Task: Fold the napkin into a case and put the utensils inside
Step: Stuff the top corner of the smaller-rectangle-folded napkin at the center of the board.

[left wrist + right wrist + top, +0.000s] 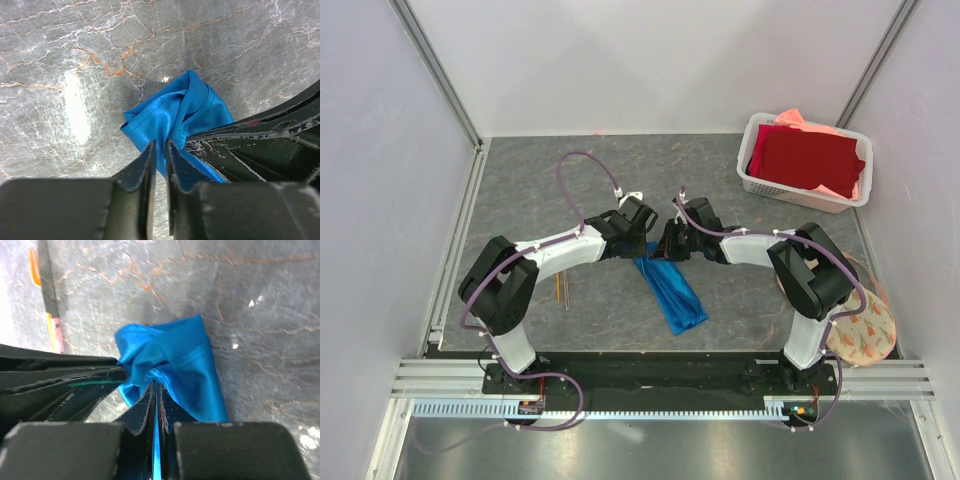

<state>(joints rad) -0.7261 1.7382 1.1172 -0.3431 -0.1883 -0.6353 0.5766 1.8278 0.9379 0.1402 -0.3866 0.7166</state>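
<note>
Bright blue napkin (672,290) folded into a narrow strip, on the bench (550,180) left of and nearer than the white basket (807,165), long axis diagonal, far end bunched, right gripper (156,386) clenched on that end, left gripper (160,146) jaws narrowly parted around it, utensils (563,288) still farther left of the basket.

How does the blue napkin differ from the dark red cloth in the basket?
The napkin is bright blue, the dark red cloth deep red. The napkin is a narrow folded strip, bunched at its far end; the red cloth lies spread wide. The napkin lies on the table; the red cloth sits in the white basket at far right. Both are plain fabric.
</note>
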